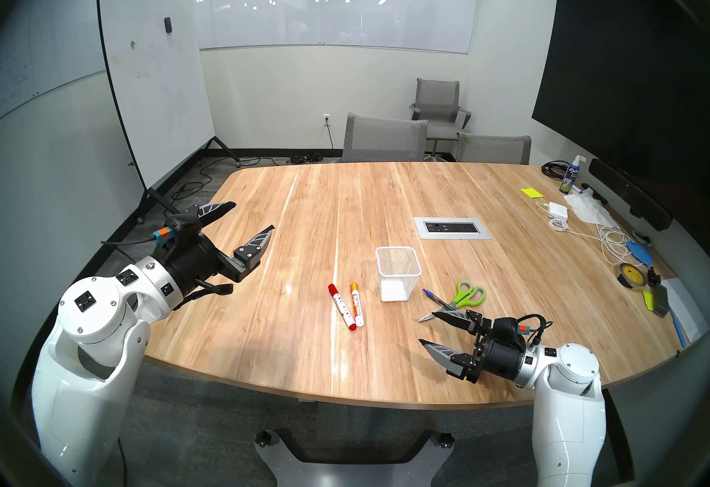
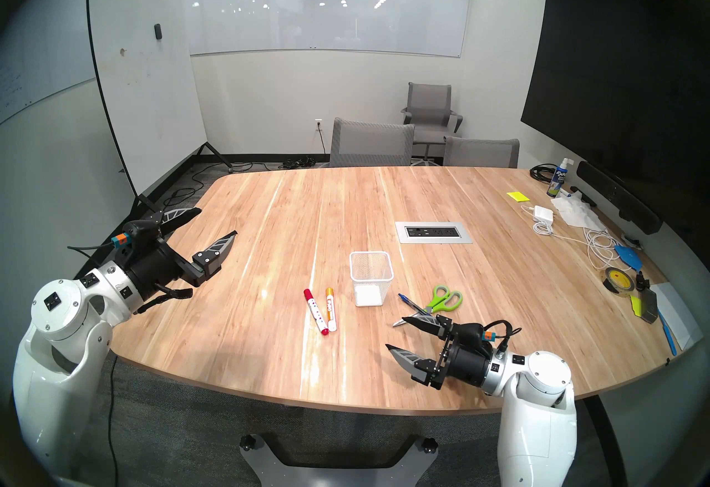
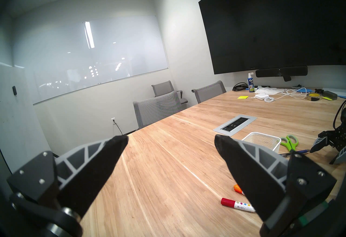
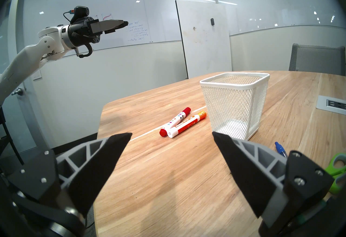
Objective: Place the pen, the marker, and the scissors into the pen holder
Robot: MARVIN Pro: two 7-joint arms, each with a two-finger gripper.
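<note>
The white mesh pen holder (image 1: 399,271) (image 4: 234,103) stands upright and empty mid-table. To its left lie two thick white markers side by side, one red-capped (image 1: 342,306) (image 4: 176,121) and one orange-capped (image 1: 356,304) (image 4: 187,124). On its right the blue pen (image 1: 436,298) (image 4: 280,149) lies against the green-handled scissors (image 1: 466,295) (image 3: 289,142). My right gripper (image 1: 427,327) (image 4: 172,134) hovers open and empty just in front of the scissor blades. My left gripper (image 1: 253,216) (image 3: 170,138) is open and empty above the table's left edge, far from everything.
A grey power outlet panel (image 1: 452,227) is set into the table behind the holder. Cables, a charger (image 1: 558,210), a tape roll (image 1: 630,275), sticky notes and a spray bottle (image 1: 570,175) clutter the far right. Chairs (image 1: 384,138) stand behind the table and a whiteboard (image 1: 153,79) at the left.
</note>
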